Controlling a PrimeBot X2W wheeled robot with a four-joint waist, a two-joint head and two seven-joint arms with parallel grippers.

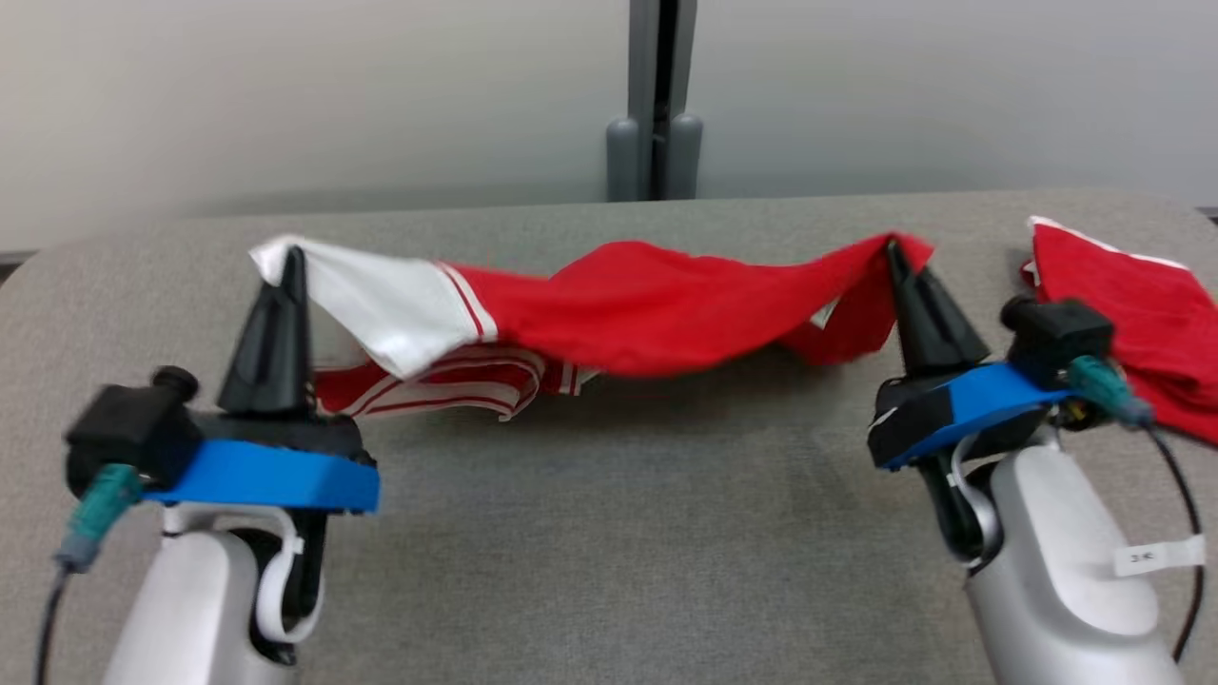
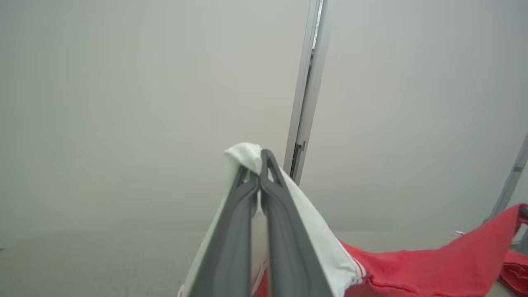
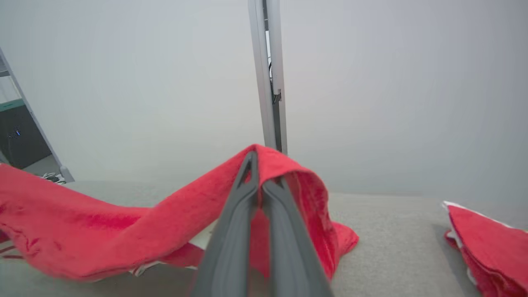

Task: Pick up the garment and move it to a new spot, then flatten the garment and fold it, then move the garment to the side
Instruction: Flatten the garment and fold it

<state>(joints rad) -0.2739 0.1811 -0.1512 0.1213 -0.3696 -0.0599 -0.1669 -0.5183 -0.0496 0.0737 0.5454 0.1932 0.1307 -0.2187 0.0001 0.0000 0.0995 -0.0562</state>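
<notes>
Left fingers [image 1: 274, 333] together, clamped on the white end of the garment [image 1: 647, 304], at the left of the bench [image 1: 609, 552]. Right fingers [image 1: 928, 323] together, clamped on the red end, at the right. Both ends held up off the bench. Cloth hangs twisted between the two grips, sagging in the middle; a red-and-white striped part lies low by the left fingers. Second red cloth [image 1: 1142, 304] lies at the far right, apart from the held garment
</notes>
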